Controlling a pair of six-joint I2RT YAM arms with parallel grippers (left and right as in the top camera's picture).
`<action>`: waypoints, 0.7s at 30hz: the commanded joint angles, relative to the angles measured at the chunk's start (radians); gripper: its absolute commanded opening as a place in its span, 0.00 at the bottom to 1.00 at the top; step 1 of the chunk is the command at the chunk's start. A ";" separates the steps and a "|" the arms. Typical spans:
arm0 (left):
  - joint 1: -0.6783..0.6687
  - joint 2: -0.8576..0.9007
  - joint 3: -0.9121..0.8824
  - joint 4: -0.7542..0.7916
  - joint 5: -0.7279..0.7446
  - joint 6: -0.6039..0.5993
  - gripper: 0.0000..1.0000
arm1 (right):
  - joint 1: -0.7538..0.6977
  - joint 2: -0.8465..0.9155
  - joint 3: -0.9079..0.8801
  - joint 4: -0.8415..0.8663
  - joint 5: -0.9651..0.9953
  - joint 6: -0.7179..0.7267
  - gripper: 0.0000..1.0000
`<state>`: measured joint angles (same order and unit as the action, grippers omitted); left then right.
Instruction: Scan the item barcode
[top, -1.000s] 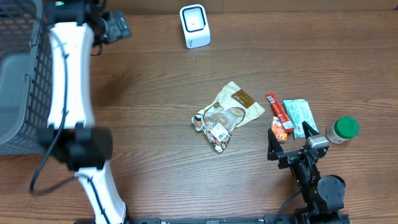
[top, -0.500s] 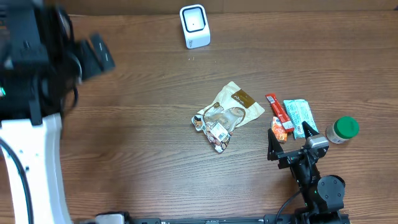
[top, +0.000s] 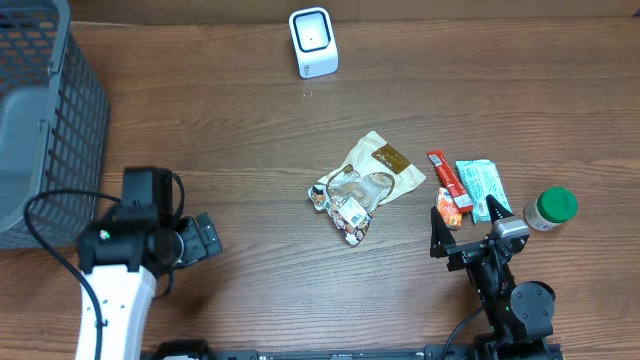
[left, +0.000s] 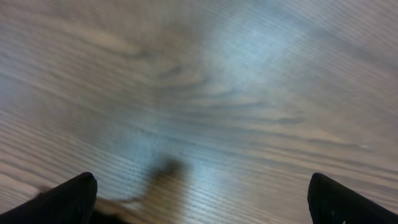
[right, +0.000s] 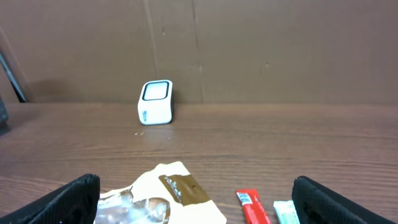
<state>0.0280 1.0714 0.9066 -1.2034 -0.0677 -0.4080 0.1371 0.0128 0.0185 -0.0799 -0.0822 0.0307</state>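
The item pile lies right of centre: a cream and brown snack bag (top: 365, 185), a red stick packet (top: 445, 175), a teal packet (top: 480, 188) and a small orange packet (top: 447, 208). The white barcode scanner (top: 313, 42) stands at the back edge. My right gripper (top: 465, 238) is open just in front of the packets, holding nothing. Its wrist view shows the bag (right: 163, 198), the red stick (right: 251, 208) and the scanner (right: 155, 102) far ahead. My left gripper (top: 207, 238) is open at the front left, over bare wood, which the blurred left wrist view shows between its fingertips (left: 68, 199).
A grey mesh basket (top: 60, 110) fills the back left corner. A green-lidded jar (top: 551, 208) stands to the right of the packets. A brown board wall (right: 249, 43) rises behind the table.
My left arm has swung from the back left beside the basket down to the front left of the table. The right arm and the items have not moved.
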 joint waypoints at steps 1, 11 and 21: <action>-0.002 -0.062 -0.167 0.036 -0.001 -0.030 1.00 | -0.005 -0.010 -0.011 0.005 -0.009 0.007 1.00; -0.004 -0.164 -0.349 0.326 0.007 -0.043 1.00 | -0.005 -0.010 -0.011 0.005 -0.009 0.007 1.00; -0.004 -0.234 -0.514 0.757 0.043 -0.042 1.00 | -0.005 -0.010 -0.011 0.005 -0.009 0.007 1.00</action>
<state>0.0280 0.8639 0.4599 -0.4938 -0.0402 -0.4419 0.1375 0.0128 0.0185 -0.0792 -0.0891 0.0303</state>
